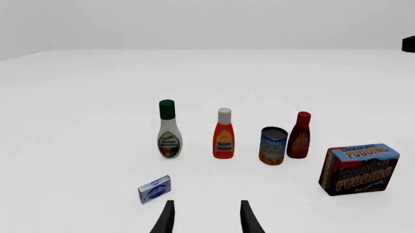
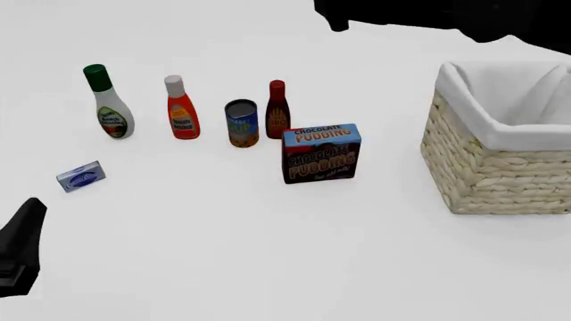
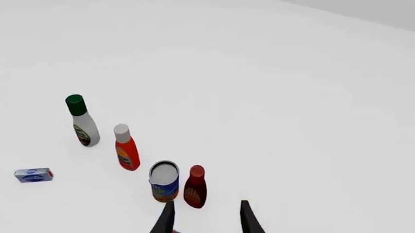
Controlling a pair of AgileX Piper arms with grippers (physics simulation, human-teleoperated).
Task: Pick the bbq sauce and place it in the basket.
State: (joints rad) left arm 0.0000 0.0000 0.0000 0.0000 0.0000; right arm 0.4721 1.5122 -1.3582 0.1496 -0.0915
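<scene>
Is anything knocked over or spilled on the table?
No, nothing stands out. The three bottles, including the bbq sauce, and the can stand upright, the pudding box sits square, and the basket looks whole.

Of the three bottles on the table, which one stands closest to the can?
The bbq sauce, the dark red-brown bottle with a red cap, just right of the can. The white-capped bottle and green-capped bottle stand farther left.

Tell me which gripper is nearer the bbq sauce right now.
Right. The right gripper hovers open well above and to the right of the bbq sauce; the left gripper, also open, sits well back, beyond the blue packet.
</scene>
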